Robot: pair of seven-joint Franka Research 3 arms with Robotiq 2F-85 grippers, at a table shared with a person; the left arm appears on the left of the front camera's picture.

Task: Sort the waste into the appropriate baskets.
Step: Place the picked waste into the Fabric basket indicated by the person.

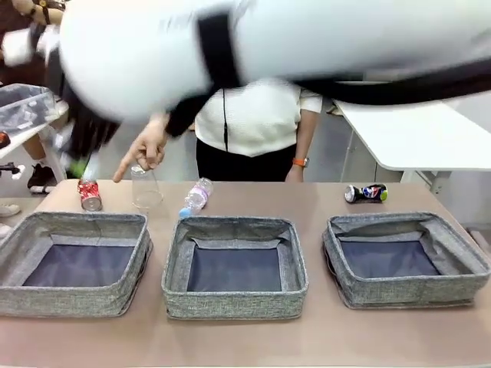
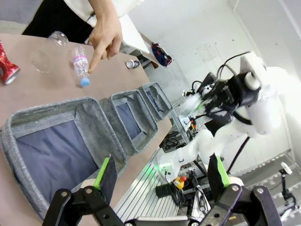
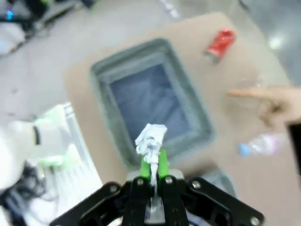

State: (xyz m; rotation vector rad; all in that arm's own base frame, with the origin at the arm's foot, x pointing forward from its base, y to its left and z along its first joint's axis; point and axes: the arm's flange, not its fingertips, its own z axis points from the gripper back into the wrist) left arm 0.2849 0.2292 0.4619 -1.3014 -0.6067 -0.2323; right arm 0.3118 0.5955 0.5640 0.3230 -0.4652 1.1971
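Observation:
My right gripper (image 3: 151, 165) is shut on a crumpled white paper ball (image 3: 150, 140), high over the left basket (image 3: 101, 70). Its blurred arm crosses the top of the front view, with the gripper (image 1: 77, 162) at far left. The left gripper (image 2: 161, 174) stands open and empty on the near side of the baskets (image 2: 101, 125). Beyond the three grey baskets (image 1: 69, 300) (image 1: 230, 303) (image 1: 406, 291) lie a red can (image 1: 90, 195), a clear cup (image 1: 146, 188), a blue-capped bottle (image 1: 197, 196) and a dark-blue can (image 1: 366, 193).
A person in a white top stands at the far side. The person's hand (image 1: 143, 152) points down by the cup and bottle (image 2: 80, 66). A white table (image 1: 422, 134) stands at the back right. Bare tabletop (image 1: 253, 341) runs along the front edge.

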